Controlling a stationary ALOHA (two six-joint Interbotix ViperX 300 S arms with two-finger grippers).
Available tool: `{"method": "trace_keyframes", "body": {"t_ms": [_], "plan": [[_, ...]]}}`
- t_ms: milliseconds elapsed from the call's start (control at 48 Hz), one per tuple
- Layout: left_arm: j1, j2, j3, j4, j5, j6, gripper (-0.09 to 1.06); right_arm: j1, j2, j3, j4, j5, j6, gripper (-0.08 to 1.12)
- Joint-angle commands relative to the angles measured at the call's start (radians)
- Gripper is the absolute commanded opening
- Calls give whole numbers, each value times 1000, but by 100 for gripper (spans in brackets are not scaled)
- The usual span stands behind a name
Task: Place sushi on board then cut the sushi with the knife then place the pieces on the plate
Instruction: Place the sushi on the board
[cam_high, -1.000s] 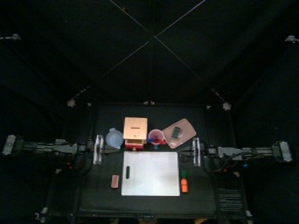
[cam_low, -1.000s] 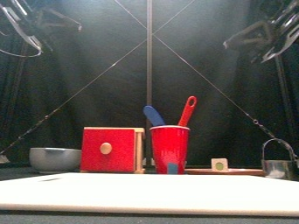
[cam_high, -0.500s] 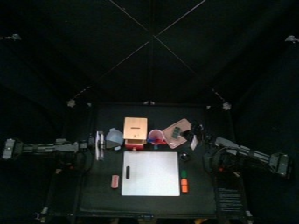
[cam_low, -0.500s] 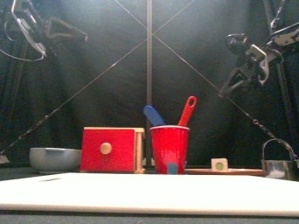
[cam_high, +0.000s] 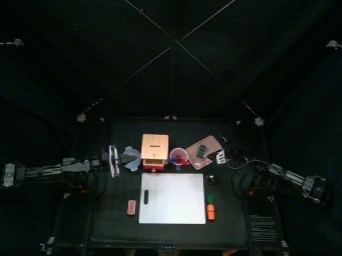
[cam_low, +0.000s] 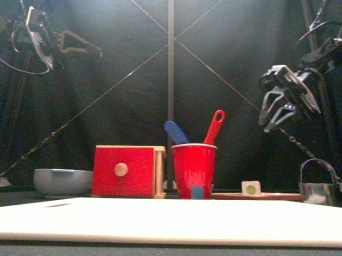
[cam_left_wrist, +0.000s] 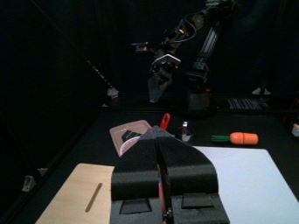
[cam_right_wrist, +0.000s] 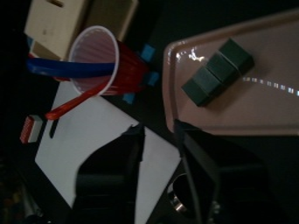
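1. Right gripper (cam_right_wrist: 162, 138): the jaws stand apart with nothing between them. In the front view the gripper hangs well above the table on the right side.

2. Sushi roll (cam_right_wrist: 216, 70): it lies flat on the pink tray (cam_right_wrist: 263, 109), ahead of the spread jaws and a little to one side of their centre line. It does not touch either jaw. The dark green blocks sit joined end to end in one short row. The long axis of the row slants across the tray floor, oblique to the nearest rim. The top view is too small to confirm the heading.

3. White cutting board (cam_high: 174, 198): it lies near the front edge of the table, apart from the tray.

4. Red cup (cam_low: 195, 168): it stands upright beside the tray. The blue knife (cam_low: 175, 132) and the red knife (cam_low: 214, 126) stand in it, handles leaning outward.

5. Left gripper (cam_left_wrist: 162, 144): the jaws are pressed together with nothing held. It hovers near the wooden box (cam_high: 158, 148).
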Motion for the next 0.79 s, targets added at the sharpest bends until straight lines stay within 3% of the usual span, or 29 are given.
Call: {"method": "trace_keyframes", "body": {"t_ms": [21,354,688,792], "plan": [[3,6,-17,3,-9,-2,9,-18,40,-34,-23,8,94,104],[12,14,-20,11,-49,0,9,-81,199,-115,-130,23,417,104],[69,40,-5,20,-54,0,9,-49,380,-305,-250,221,555,103],[72,41,-5,20,-54,0,9,-49,437,-356,-262,250,574,103]]}}
